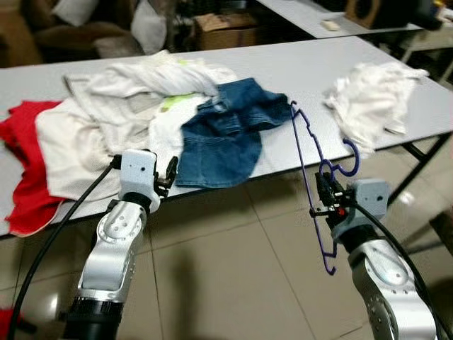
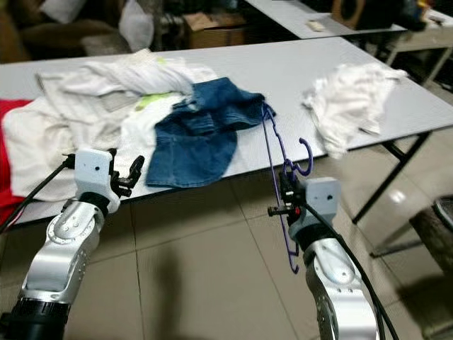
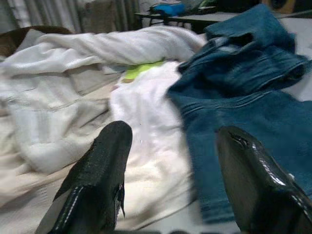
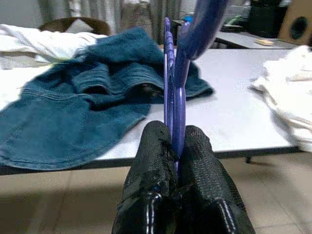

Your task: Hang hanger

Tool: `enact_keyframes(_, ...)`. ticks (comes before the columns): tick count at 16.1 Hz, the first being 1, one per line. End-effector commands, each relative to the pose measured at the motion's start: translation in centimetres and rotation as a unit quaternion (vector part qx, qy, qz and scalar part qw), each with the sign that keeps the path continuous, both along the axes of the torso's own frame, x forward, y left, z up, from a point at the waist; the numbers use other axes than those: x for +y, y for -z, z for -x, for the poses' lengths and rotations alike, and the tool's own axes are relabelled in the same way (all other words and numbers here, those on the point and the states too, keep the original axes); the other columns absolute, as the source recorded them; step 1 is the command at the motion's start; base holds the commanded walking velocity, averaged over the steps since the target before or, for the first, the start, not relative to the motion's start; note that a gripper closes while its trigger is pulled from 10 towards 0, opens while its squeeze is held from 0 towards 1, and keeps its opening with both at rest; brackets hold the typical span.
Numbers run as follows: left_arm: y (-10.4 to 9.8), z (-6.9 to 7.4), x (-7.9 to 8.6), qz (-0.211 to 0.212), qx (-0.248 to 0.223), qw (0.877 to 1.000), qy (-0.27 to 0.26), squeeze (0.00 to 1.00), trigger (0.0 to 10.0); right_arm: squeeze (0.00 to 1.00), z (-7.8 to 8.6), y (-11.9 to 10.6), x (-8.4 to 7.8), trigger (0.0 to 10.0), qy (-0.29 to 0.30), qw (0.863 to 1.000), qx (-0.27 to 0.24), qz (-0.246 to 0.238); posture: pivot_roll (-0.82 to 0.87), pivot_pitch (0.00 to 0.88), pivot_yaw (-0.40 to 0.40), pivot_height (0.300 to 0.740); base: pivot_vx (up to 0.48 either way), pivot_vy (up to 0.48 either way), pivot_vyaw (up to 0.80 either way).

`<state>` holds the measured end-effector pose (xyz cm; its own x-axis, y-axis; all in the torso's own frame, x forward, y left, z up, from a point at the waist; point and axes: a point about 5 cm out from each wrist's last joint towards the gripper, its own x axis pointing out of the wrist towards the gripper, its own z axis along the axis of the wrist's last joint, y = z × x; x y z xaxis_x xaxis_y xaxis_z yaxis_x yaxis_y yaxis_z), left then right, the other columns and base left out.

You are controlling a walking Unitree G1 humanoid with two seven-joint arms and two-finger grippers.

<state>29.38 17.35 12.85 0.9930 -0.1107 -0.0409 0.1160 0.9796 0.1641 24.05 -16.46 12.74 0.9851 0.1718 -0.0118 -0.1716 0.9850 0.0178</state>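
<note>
A thin purple hanger (image 1: 311, 185) stands on edge in front of the grey table (image 1: 304, 71), its hook (image 1: 350, 161) curling to the right. My right gripper (image 1: 327, 193) is shut on the hanger near its neck; in the right wrist view the two black fingers (image 4: 161, 161) pinch the purple wire (image 4: 174, 102). My left gripper (image 1: 170, 173) is open at the table's front edge, by the blue denim garment (image 1: 230, 131) and white cloth (image 3: 146, 126), holding nothing.
The table carries a heap of white clothes (image 1: 134, 92), a red garment (image 1: 25, 163) at the left and a crumpled white garment (image 1: 371, 95) at the right. A cardboard box (image 1: 223, 30) and another table (image 1: 318, 14) stand behind. Tiled floor (image 1: 226, 269) lies below.
</note>
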Motion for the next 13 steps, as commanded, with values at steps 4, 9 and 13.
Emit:
enact_keyframes(4, -0.1, -0.1, -0.2, -0.004, -0.003, 1.000, 0.004, 0.00, 10.0, 0.00, 0.0, -0.3, 0.0, 10.0, -0.004, 1.000, -0.007, 0.008, -0.19, 0.000, -0.013, 0.740, 0.304, 0.000, 0.00)
enact_keyframes(9, 0.8, -0.2, 1.4, -0.041, 0.033, 0.998, -0.014, 0.00, 10.0, 0.00, 0.1, 0.4, 0.2, 10.0, -0.021, 1.000, 0.008, 0.004, -0.18, 0.000, -0.015, 0.740, 0.120, 0.000, 0.00)
enact_keyframes(13, 3.4, -1.1, 2.5, -0.113, 0.111, 0.987, 0.003, 0.00, 10.0, 0.00, -0.4, 0.3, 0.2, 10.0, -0.030, 0.999, 0.011, 0.008, -0.18, 0.000, -0.026, 0.740, 0.000, 0.000, 0.00)
